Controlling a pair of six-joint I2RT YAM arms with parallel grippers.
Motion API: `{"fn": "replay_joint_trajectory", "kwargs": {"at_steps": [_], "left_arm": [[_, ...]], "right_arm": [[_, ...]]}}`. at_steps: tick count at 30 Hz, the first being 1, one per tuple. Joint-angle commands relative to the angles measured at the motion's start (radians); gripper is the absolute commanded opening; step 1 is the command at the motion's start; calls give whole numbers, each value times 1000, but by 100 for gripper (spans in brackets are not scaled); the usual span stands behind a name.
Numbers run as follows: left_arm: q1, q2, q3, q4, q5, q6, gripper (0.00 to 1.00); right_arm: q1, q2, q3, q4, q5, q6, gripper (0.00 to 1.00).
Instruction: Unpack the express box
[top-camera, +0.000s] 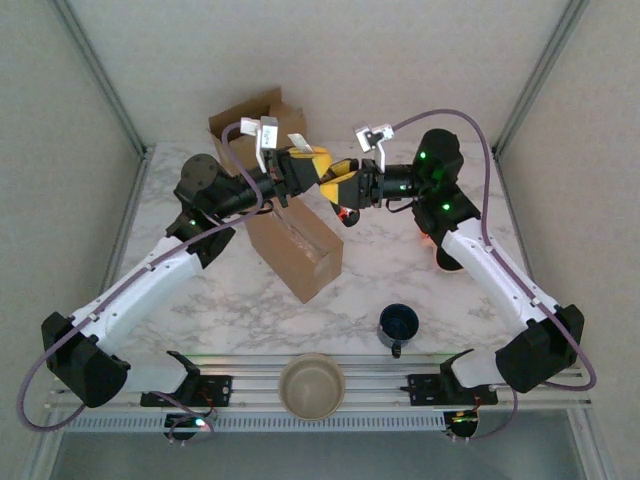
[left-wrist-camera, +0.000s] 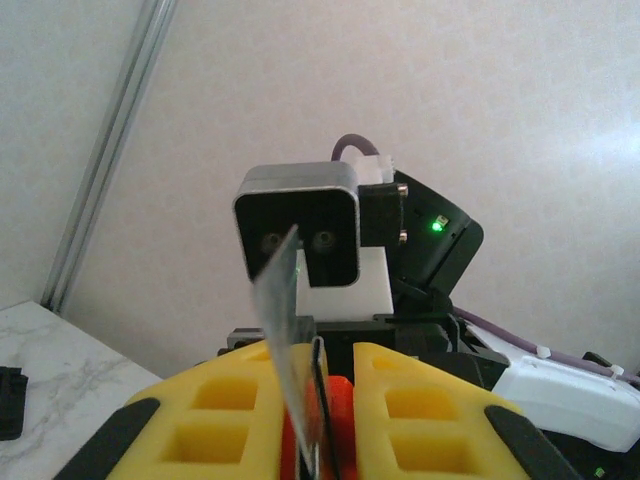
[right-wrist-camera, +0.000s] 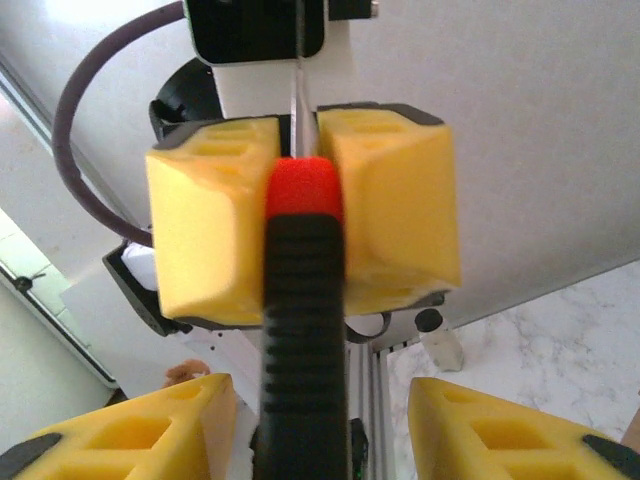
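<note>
The express box (top-camera: 296, 254), a long brown carton with clear tape along its top, lies on the marble table under both grippers. Above it the two arms meet around a utility knife (right-wrist-camera: 303, 300) with a ribbed black handle, a red collar (right-wrist-camera: 304, 188) and a thin metal blade (left-wrist-camera: 283, 330). My left gripper (top-camera: 316, 166) (left-wrist-camera: 318, 352) is shut on the red collar, its yellow fingers (right-wrist-camera: 210, 230) pressed against both sides. The black handle runs between the yellow fingers of my right gripper (top-camera: 338, 186) (right-wrist-camera: 320, 390), which is open with a gap on each side.
An opened cardboard carton (top-camera: 256, 124) stands at the back left. A dark blue mug (top-camera: 398, 325) and a beige bowl (top-camera: 311, 386) sit near the front edge. A red-orange thing (top-camera: 440, 262) lies partly hidden under the right arm.
</note>
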Motion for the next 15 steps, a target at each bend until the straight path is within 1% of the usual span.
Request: {"fn": "replay_joint_trajectory", "kwargs": {"at_steps": [1,10,15], "left_arm": [[5,9,-2,62,-3,-12,0],[7,2,1,56,-8,-5,0],[8,-3,1,52,-11,0,0]], "right_arm": [[12,10,36,68,8,17,46],[18,10,10,78,10,20,39],[19,4,-1,90,18,27,31]]}}
